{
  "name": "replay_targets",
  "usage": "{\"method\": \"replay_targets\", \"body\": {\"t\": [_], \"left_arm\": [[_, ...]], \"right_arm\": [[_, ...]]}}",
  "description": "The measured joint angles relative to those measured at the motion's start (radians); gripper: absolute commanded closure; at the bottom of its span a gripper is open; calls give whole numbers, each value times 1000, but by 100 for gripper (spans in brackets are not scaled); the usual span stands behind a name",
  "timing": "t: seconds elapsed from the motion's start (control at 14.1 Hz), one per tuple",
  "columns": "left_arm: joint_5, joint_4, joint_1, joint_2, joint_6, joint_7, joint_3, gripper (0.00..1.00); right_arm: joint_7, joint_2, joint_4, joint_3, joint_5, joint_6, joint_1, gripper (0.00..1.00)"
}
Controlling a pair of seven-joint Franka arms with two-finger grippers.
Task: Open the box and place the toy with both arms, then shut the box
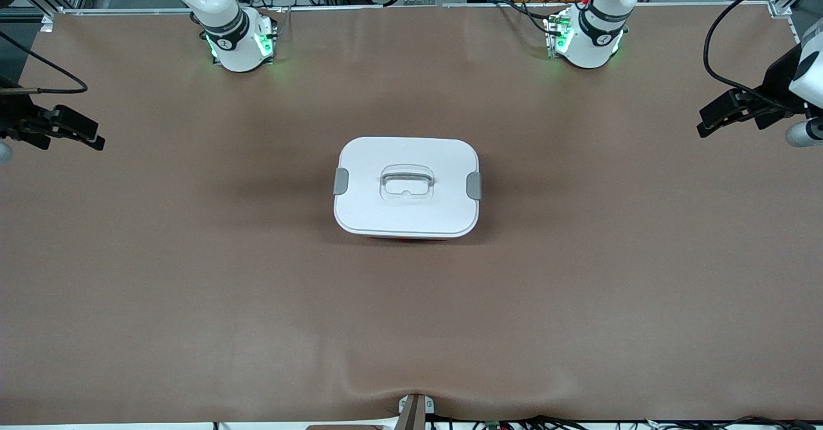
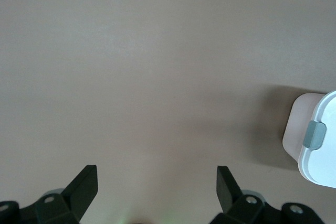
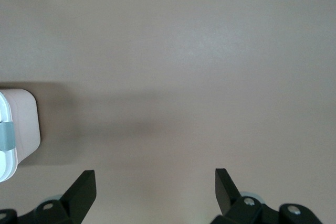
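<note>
The box (image 1: 407, 186) stands shut in the middle of the table, its white lid on and a grey clip (image 1: 341, 181) down at each end. Its clear handle (image 1: 407, 183) lies recessed in the lid. A thin reddish strip shows under the lid's edge nearest the front camera. The toy is not in view. My left gripper (image 1: 706, 123) hangs open and empty over the left arm's end of the table; its wrist view (image 2: 156, 174) shows one end of the box (image 2: 315, 140). My right gripper (image 1: 95, 138) hangs open and empty over the right arm's end (image 3: 155, 177), with the box (image 3: 18, 129) at the view's edge.
The brown table cover (image 1: 193, 288) has a shallow wrinkle near the front edge by a small clamp (image 1: 415, 411). The two arm bases (image 1: 239, 41) (image 1: 588, 38) stand along the table's back edge. A black cable (image 1: 720, 38) loops to the left arm.
</note>
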Motion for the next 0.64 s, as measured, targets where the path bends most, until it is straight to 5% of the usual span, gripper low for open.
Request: {"method": "replay_targets", "body": {"t": [0.64], "left_arm": [[0,0,-1,0,0,0,0,0]], "right_arm": [[0,7,0,4,0,0,2,0]]}}
